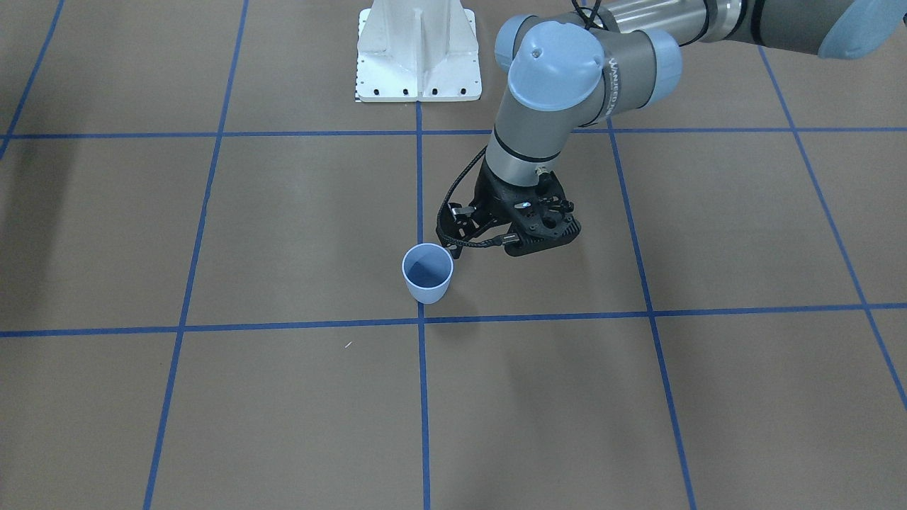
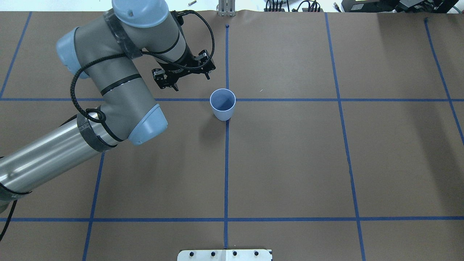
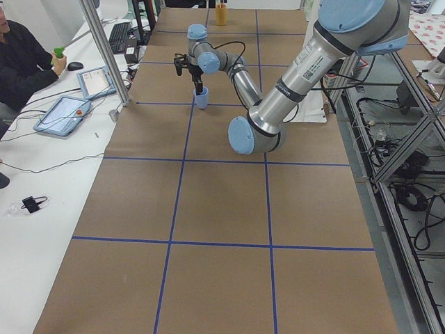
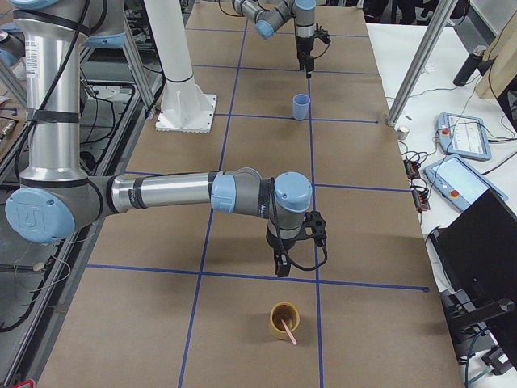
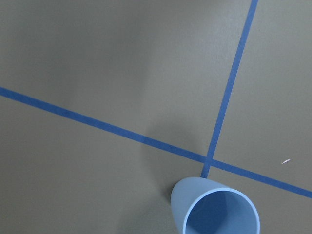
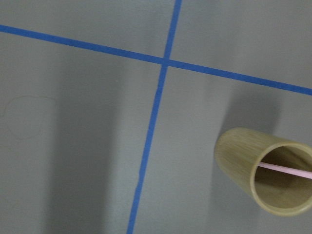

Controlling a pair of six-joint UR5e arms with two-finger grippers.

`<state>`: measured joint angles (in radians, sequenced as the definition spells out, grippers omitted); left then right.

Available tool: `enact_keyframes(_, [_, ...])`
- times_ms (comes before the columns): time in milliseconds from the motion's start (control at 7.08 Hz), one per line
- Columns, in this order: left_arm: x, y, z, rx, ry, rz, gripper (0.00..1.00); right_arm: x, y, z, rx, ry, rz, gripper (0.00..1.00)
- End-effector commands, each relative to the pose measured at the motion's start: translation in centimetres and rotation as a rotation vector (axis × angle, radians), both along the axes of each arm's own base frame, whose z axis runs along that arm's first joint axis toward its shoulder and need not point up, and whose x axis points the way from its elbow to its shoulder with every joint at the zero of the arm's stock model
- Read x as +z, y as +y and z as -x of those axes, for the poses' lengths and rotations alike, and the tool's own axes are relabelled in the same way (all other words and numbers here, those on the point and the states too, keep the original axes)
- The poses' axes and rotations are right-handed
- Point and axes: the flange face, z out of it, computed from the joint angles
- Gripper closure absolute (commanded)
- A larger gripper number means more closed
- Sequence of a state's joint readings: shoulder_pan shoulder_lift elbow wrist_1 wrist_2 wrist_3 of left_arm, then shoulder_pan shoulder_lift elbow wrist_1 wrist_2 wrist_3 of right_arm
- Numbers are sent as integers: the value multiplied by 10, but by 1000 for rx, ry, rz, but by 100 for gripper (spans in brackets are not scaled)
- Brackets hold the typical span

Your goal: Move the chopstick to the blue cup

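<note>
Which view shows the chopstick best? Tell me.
Exterior right: the chopstick shows leaning out of the tan cup. The right wrist view shows only a stretch inside the cup. The others don't show it.

Tan cup (image 6: 235, 152) w/ pink chopstick (image 6: 285, 169) tilted inside — blue cup (image 2: 222, 105) upright, well apart.

- The overhead camera sits behind me and the front camera faces me; both share the blue cup (image 2: 222, 105).
- The end cameras look along my bench (image 3: 222, 209) toward the blue cup.
- The wrist cameras look down, close: the left beside the blue cup, the right well apart from it.
</note>
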<state>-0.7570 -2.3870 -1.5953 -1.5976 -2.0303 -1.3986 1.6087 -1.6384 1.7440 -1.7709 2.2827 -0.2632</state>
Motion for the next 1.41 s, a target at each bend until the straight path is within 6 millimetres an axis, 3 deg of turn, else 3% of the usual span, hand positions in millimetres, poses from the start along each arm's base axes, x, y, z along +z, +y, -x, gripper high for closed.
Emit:
enact_keyframes(0, [0, -5, 10, -5, 0, -13, 2, 56, 12, -37, 114, -14, 138, 0])
enact_keyframes(283, [-2, -4, 9, -4, 2, -15, 2, 75, 19, -55, 269, -29, 276, 0])
enact_keyframes(848, [-1, -11, 18, -6, -6, -36, 2, 115, -50, -89, 366, -30, 373, 0])
enact_keyframes(989, [0, -20, 30, -11, -14, -55, 2, 131, -51, -89, 454, -24, 387, 0])
enact_keyframes(1272, [0, -20, 30, -10, -20, -51, 2, 142, -48, -89, 504, -18, 410, 0])
